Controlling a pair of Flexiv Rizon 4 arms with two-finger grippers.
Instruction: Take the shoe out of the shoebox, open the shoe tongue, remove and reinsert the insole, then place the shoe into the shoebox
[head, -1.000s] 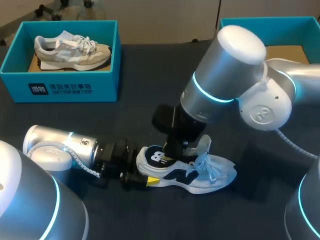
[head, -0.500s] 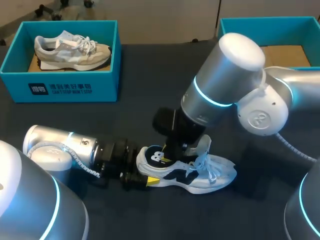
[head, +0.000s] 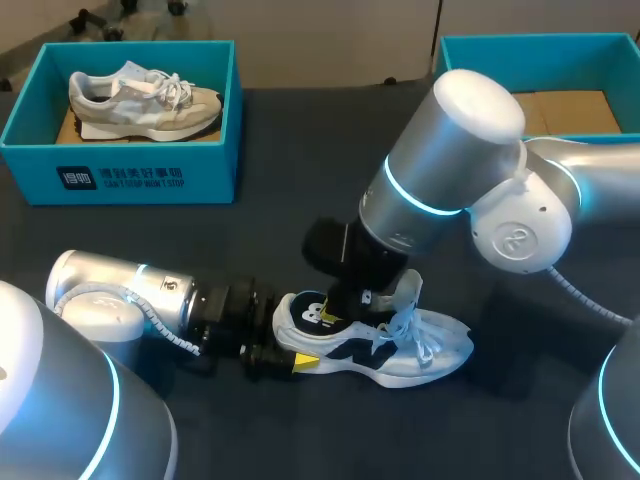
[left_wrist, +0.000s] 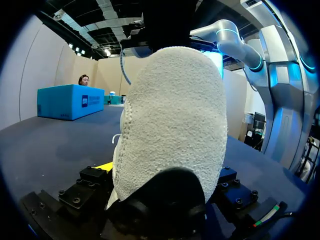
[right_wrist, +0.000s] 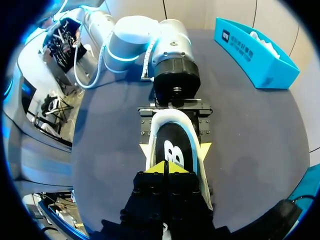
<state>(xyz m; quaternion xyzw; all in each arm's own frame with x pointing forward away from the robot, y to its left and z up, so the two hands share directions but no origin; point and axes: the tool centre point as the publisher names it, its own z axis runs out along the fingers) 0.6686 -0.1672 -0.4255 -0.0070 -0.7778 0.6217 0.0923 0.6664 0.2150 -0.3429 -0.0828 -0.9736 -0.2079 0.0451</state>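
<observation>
Only the right arm (head: 450, 170) tips a bit, while the left gripper (head: 298, 352) hugs the sneaker's (head: 400, 355) heel on the table (head: 300, 230) and the right gripper (right_wrist: 167, 168), tips closed, touches the insole (right_wrist: 172, 147), probably to lift it out next.

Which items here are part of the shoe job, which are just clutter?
Job: white-and-navy shoe, its insole, left claw clamping the heel, right claw over the opening, empty shoebox.
Bystanders: beige shoe, the shoebox holding it.
</observation>
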